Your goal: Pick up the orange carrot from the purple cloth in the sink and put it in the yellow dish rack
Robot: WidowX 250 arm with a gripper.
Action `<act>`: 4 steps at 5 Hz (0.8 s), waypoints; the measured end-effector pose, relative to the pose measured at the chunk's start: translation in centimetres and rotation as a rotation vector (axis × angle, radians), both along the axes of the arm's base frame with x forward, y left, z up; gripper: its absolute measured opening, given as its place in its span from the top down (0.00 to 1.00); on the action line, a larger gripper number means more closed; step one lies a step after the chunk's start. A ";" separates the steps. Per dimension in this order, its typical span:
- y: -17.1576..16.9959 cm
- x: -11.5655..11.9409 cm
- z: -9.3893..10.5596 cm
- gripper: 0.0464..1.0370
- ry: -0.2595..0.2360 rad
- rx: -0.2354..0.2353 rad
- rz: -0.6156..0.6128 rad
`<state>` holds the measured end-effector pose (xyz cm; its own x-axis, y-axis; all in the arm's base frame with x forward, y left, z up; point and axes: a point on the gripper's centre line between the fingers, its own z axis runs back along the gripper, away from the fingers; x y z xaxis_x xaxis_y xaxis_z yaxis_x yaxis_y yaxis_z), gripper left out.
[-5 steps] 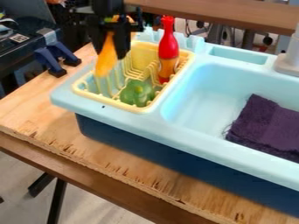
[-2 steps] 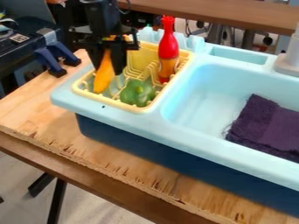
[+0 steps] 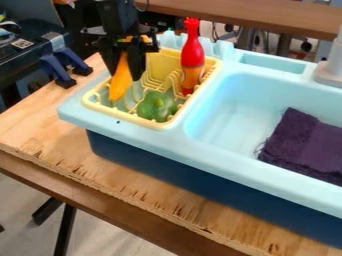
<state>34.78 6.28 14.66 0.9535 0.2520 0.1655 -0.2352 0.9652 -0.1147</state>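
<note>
- Camera view: gripper [image 3: 123, 75] is clamping orange toy [image 3: 121, 89], tip hanging inside rack [image 3: 162, 61].
- Green toy [image 3: 157, 106], bottle [image 3: 192, 54] are sitting in rack.
- Placing is looking nearly done; letting go is remaining.

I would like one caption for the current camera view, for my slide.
The claw holds an orange carrot-like object over the yellow dish rack, near the red bottle.

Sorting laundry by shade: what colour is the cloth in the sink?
The cloth is dark purple, camera view.
</note>
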 end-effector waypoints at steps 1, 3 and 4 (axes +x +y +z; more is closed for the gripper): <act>-0.9 0.4 -0.8 0.56 0.025 0.006 -0.022; -2.3 0.7 -0.8 0.11 0.023 -0.005 -0.050; -3.0 0.7 0.0 0.03 0.001 -0.004 -0.045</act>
